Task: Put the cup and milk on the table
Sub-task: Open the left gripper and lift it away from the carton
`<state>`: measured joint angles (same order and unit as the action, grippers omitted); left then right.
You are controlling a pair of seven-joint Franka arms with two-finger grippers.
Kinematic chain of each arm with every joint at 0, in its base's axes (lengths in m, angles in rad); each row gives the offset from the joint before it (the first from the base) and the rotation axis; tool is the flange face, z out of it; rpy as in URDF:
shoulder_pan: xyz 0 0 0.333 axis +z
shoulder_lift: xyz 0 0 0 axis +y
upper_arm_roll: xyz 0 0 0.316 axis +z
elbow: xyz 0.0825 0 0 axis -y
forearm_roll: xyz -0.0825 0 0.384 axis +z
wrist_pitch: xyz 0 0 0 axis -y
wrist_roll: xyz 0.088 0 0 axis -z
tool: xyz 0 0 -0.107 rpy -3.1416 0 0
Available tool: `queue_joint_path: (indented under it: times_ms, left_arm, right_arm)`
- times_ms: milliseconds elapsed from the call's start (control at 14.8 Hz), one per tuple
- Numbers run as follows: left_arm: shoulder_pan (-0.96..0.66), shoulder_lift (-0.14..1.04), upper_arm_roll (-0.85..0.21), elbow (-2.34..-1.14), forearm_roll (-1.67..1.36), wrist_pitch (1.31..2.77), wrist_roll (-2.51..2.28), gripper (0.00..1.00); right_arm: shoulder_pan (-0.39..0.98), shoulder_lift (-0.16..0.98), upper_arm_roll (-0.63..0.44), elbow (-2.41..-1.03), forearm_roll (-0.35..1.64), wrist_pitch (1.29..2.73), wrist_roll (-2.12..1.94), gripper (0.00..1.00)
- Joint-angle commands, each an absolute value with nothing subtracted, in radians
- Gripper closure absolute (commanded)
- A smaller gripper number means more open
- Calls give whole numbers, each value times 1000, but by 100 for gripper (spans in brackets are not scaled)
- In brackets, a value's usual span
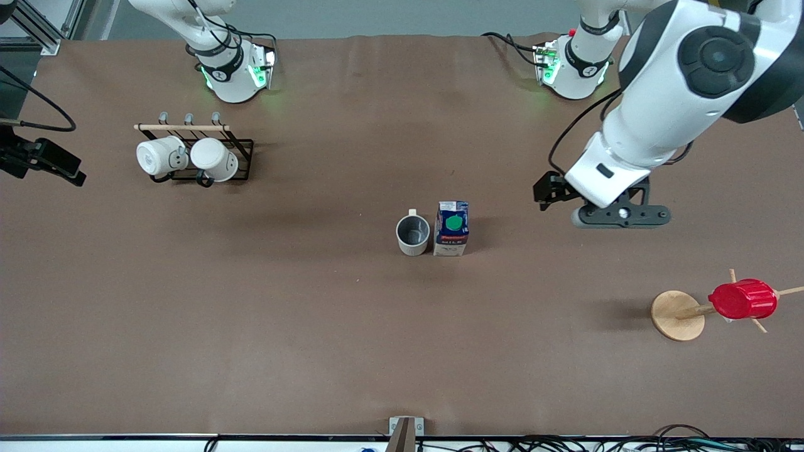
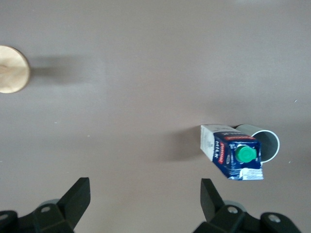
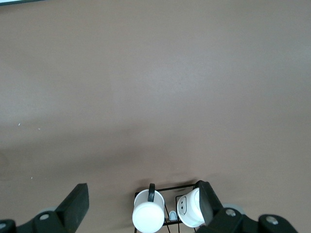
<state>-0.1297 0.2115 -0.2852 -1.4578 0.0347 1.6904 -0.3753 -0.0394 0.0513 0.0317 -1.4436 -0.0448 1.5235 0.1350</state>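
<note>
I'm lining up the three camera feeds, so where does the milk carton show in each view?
Front view: the milk carton stands upright near the table's middle, right beside the cup.
Left wrist view: the carton lies past the open left hand, in front of the cup.
Right wrist view: not in it; only two white mugs on a rack.
Shared landmark: the cup, in the front and left wrist views.
</note>
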Motion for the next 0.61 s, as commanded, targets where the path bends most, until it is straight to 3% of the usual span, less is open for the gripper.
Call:
queue_joint_path:
  times_ms: [0, 540]
  left_arm:
    - [-88, 147, -287, -1486, 34, 1671, -312, 0]
    - [-98, 71, -114, -1491, -8, 1585, -75, 0]
  right_arm:
    - [-44, 26, 32, -1470, -25, 1531, 126, 0]
    - [-44, 26, 32, -1471, -23, 1531, 126, 0]
